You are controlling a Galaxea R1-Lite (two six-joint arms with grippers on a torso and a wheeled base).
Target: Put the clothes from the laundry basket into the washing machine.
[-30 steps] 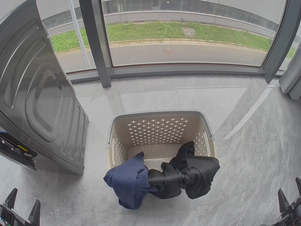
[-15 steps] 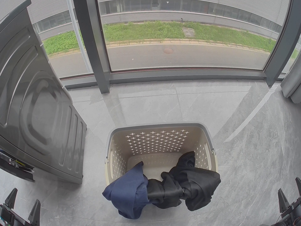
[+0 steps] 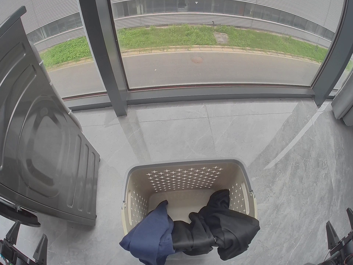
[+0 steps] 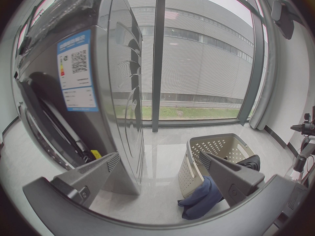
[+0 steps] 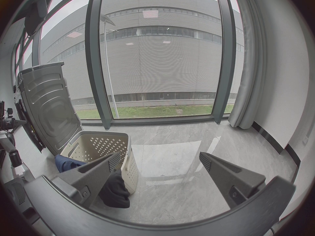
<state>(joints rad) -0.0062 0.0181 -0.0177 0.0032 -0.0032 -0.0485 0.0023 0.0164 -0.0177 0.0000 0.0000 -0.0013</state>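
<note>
While spilling over the near rim of the laundry basket [image 3: 187,163], lying as one twisted bundle, showing a blue garment [image 3: 150,240] on the robot's left and a black garment [image 3: 224,229] on the right, touching and seemingly winding into each other at the middle. Stretching left to right along that rim, so running crosswise to both arms. Sitting between and ahead of the grippers, placing the blue end nearer the left gripper [image 3: 29,230] and the black end nearer the right gripper [image 3: 339,218], though well apart from each. Likely calling for a forward, inward reach from either side; probably dragging both pieces along when lifting one, judging by the tangle. Containing nothing else in the basket, only bare perforated walls and bottom toward the far side. Holding the left fingers [image 4: 95,171] spread wide, gripping nothing; holding the right fingers [image 5: 229,177] spread the same way, gripping nothing. Resting on a grey tiled floor [image 3: 286,159], near the washing machine [image 3: 40,144] on the left, facing its ribbed side panel. Hiding the drum's contents, so impossible to tell what is inside. Backing onto a tall window [image 3: 220,37], with a curtain [image 3: 343,103] hanging at the far right.
</note>
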